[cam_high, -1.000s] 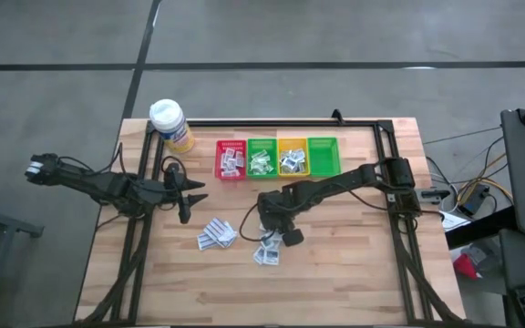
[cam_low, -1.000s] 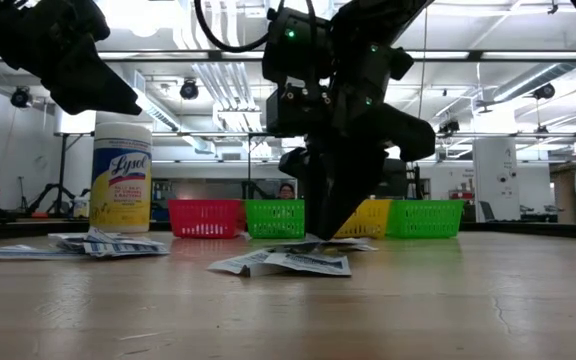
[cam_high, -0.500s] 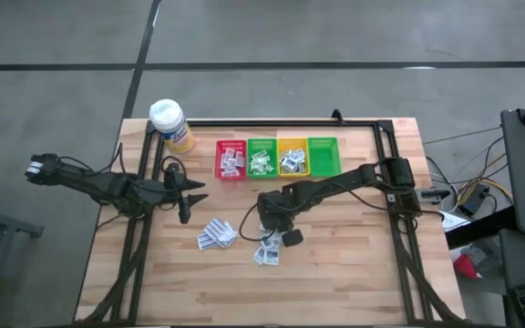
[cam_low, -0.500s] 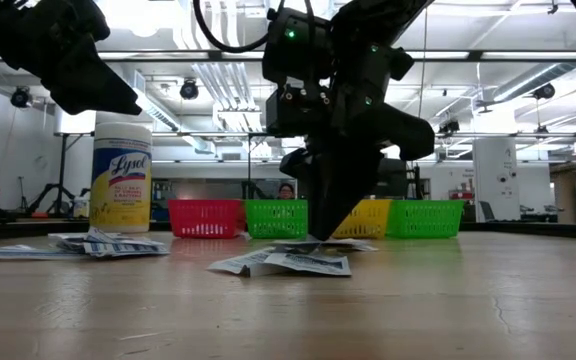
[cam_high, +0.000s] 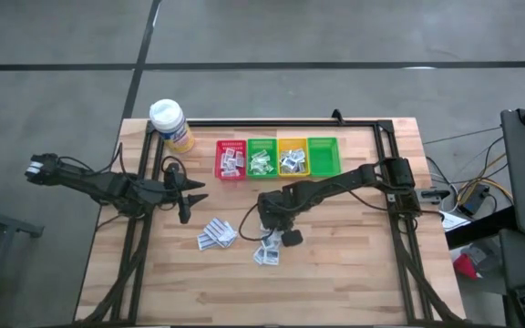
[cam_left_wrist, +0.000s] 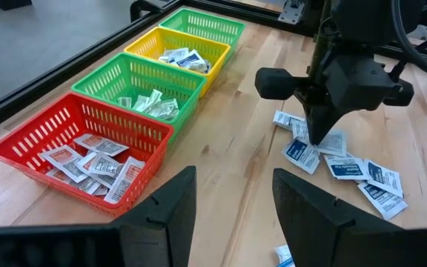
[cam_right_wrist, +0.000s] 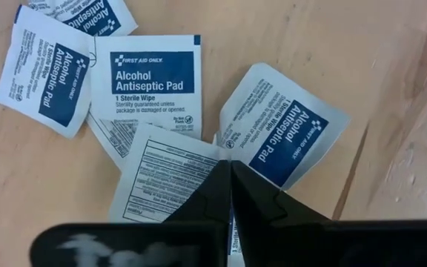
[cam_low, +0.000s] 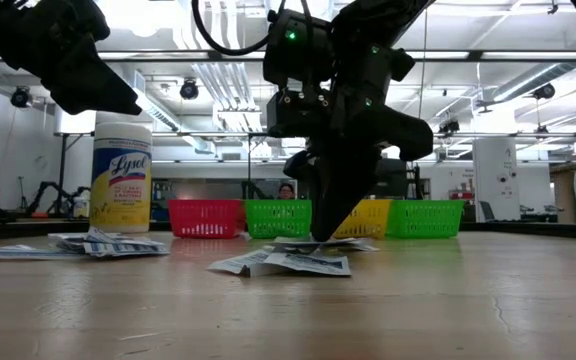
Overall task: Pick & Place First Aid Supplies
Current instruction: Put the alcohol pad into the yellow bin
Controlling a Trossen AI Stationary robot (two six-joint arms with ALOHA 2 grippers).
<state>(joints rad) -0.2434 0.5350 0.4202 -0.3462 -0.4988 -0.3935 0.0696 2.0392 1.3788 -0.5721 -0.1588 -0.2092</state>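
Note:
First aid sachets lie flat on the wooden table in two loose piles, one left of centre and one at the centre. My right gripper points down into the centre pile, its fingers shut, with tips where a grey-print sachet meets a blue alcohol pad. My left gripper hovers open over the table's left part, nothing between its fingers. My right gripper comes steeply from above onto the centre pile. A thin pale sliver of sachet edge shows pinched between the two shut fingers. Which sachet it belongs to, the fingers hide. The sachets around the tips lie flat on the table.
A row of bins stands at the far side: red, green, yellow and green, the first three holding sachets. A white-capped yellow bottle stands at the far left corner. Bare wood lies toward the near edge.
My right gripper has shut its fingers on the centre pile while staying in place. The sachets around it have not shifted.

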